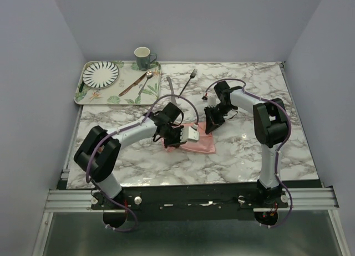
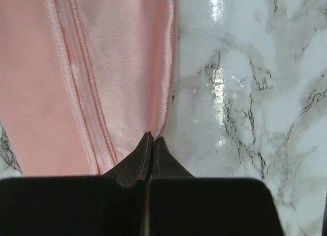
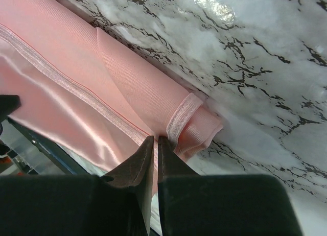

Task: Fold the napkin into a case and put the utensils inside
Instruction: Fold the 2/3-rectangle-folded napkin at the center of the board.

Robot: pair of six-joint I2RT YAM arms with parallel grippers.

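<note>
Near the middle of the white, grey-veined marble table, the napkin lies folded into a long, narrow salmon-pink band with both arms bent over it. Its cloth is soft and satiny, glossy on one face and finely ribbed on another, with a stitched hem running along its length. At one end the layers fold over into a blunt, rounded corner. The left gripper has its dark, tapered fingertips pressed fully together on the napkin's folded long edge, where the cloth narrows into the tips. The right gripper stands at a narrow gap, pinching the hem just beside that rounded end, with pink cloth showing between the tips. Both arms and their looping cables crowd the napkin from above and hide much of it in the top view. Beyond them the slim silver fork lies bare on the marble, well apart from the napkin. The silver knife lies nearer, just past the left wrist. At the far left corner a leaf-printed tray carries a round striped plate, a spoon and a brown-handled utensil side by side. A green cup stands at its back edge.
</note>
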